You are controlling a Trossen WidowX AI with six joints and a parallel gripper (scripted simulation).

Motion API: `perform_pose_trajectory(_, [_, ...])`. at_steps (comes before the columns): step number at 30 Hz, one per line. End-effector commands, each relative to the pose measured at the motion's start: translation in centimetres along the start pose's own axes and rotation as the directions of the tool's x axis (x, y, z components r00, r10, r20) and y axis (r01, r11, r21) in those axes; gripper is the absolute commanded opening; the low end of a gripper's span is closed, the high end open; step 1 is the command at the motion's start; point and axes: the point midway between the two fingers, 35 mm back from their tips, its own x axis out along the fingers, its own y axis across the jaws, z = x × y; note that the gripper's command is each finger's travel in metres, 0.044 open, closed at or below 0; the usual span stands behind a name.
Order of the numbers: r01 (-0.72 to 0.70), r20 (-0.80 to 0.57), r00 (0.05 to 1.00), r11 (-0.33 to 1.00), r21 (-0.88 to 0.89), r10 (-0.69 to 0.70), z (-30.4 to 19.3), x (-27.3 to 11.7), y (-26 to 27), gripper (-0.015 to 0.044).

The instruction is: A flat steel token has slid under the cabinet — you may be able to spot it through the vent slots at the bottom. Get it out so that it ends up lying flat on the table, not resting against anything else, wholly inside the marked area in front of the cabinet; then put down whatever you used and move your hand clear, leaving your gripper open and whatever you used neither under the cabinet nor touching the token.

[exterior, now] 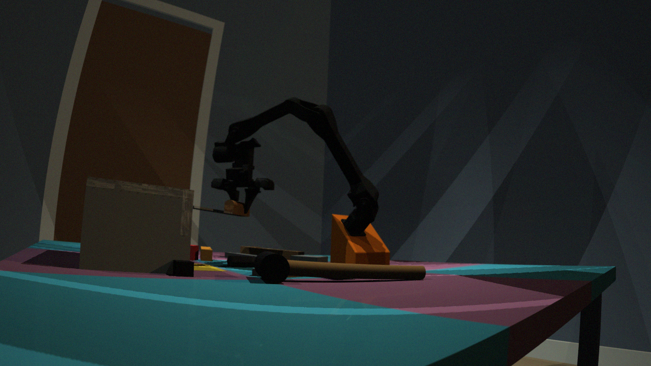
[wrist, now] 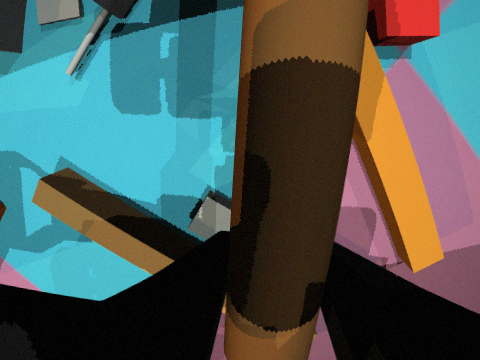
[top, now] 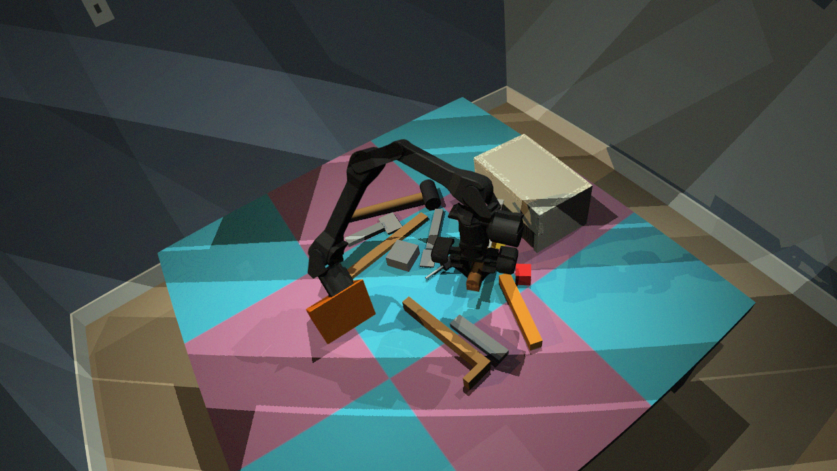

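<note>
One red block (top: 523, 274) (exterior: 194, 252) (wrist: 411, 17) sits near the cabinet (top: 535, 175) (exterior: 136, 227).

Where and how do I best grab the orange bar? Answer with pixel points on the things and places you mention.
I'd grip the orange bar (top: 520, 313) (exterior: 206, 253) (wrist: 405, 165) mid-length from above, fingers across its narrow width; it lies flat, one end near the red block (top: 523, 274) (exterior: 194, 252) (wrist: 414, 17). The gripper (top: 475, 270) (exterior: 238, 206) (wrist: 271, 246) would first have to release its wooden handle (top: 473, 282) (exterior: 233, 208) (wrist: 300, 150).

Hard-edged shadows and pale streaks cross the walls around the table (top: 280, 381) (exterior: 182, 336). From the side it's dim and grainy, the doorframe beyond the table bowing outward.
</note>
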Motion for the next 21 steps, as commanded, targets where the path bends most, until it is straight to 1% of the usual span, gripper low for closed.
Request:
perform_pose_trajectory(1, [0.003, 0.010, 1.000, 0.999, 0.038, -0.003, 0.01, -0.17, -0.02, 0.0000])
perform_pose_trajectory(21, [0.001, 0.010, 1.000, 0.981, 0.195, -0.003, 0.00, -0.17, -0.01, 0.0000])
